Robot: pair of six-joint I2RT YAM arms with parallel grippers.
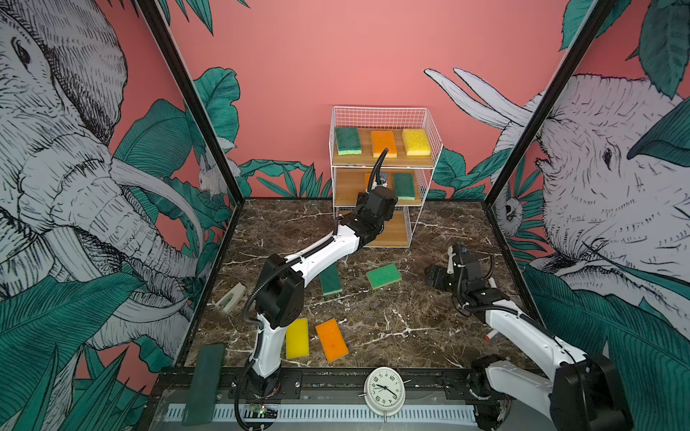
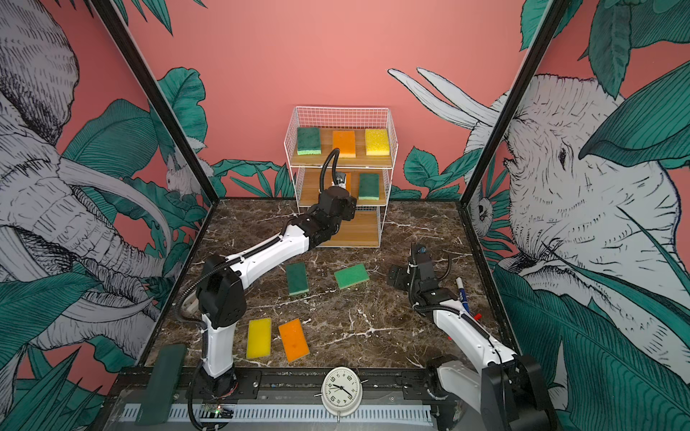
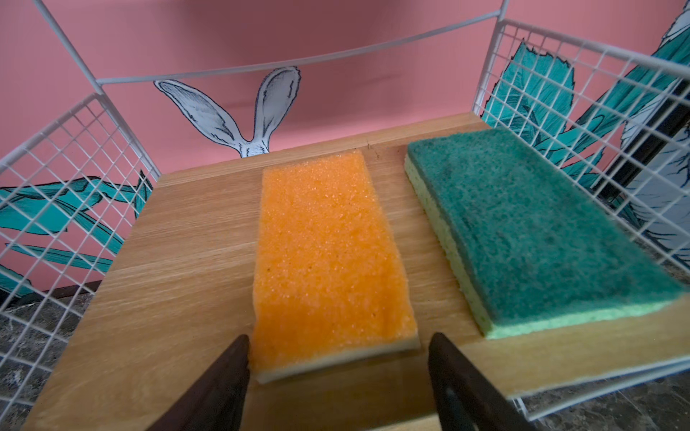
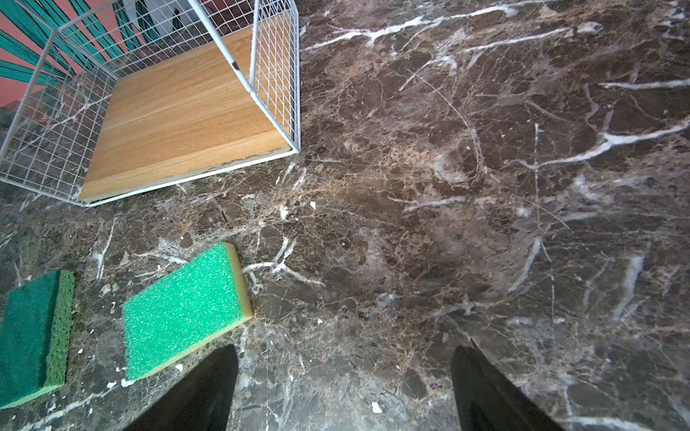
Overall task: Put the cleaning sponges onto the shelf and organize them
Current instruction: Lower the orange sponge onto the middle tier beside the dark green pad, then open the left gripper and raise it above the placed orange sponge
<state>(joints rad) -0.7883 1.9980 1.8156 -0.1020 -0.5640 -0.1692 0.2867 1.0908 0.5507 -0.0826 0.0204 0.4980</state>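
1. The left gripper (image 3: pixel 338 336) is inside the middle tier of the white wire-grid shelf with three light wooden boards (image 1: pixel 379 109). Its jaws stand apart around the near short end of the orange rectangular foam sponge (image 3: pixel 328 253). A gap shows on one side, so there is no clamp. The sponge lies flat on the middle board (image 3: pixel 179 268).
2. Key relation: this sponge's long axis runs straight away from the fingers, front to back, in the centre slot. The dark green scouring-faced sponge (image 3: pixel 530 231) lies parallel just beside it, not touching. The slot on the other side is bare.
3. Judgement: pull straight back along that axis, or a finger may drag the near end askew.
4. The top board holds a green sponge (image 1: pixel 348 141), an orange sponge (image 1: pixel 384 143) and a yellow sponge (image 1: pixel 416 141). The bottom board looks bare.
5. On the brown marble table (image 4: pixel 485 186) are a light green sponge (image 4: pixel 183 309), a dark green table sponge (image 4: pixel 33 336), a yellow table sponge (image 1: pixel 297 337) and an orange table sponge (image 1: pixel 331 339).
6. The right gripper (image 4: pixel 344 349) is spread wide and empty over bare marble. It is the arm nearer the light green sponge. The yellow and orange table sponges lie by the left arm's base.
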